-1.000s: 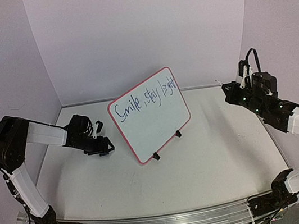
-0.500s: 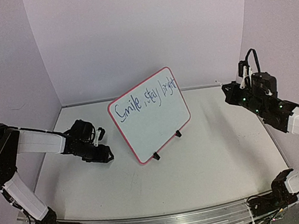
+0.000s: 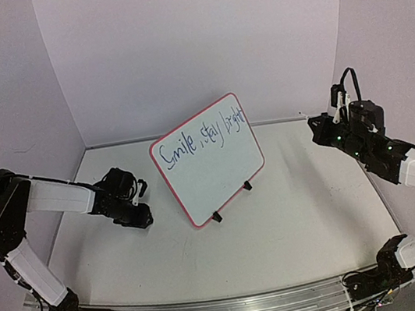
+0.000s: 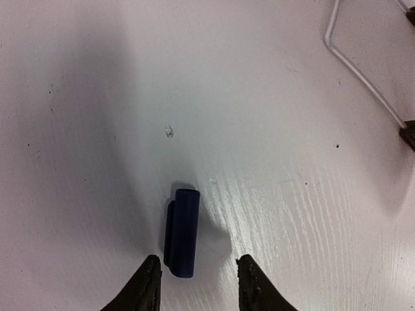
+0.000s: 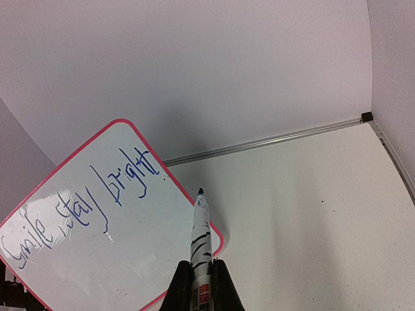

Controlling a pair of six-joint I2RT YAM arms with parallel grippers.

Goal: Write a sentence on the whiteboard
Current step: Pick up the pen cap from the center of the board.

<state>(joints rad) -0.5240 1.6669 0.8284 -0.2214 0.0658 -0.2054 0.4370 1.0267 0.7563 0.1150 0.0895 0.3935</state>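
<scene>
— At the table's (image 3: 304, 219) near left, what lies under the left tool (image 4: 198, 284)?
— A blue cap (image 4: 182, 232), flat between its partly spread fingers, with a gap on the cap's right; no grip.
— Beyond it?
— The whiteboard (image 3: 218, 173) stands mid-table on black clip feet (image 3: 217, 217), leaning, with the sentence (image 3: 201, 139) "Smile, stay bright" along its top.
— Anything in the way?
— No. The right tool (image 5: 201, 286), raised at right, clamps a marker (image 5: 201, 240), its bare tip clear of the board.

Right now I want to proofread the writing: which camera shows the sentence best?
Top external: the sentence reads whole across the whiteboard's upper part. The right wrist shows it steeply tilted, its start at the frame's edge. The left wrist shows no lettering.
</scene>
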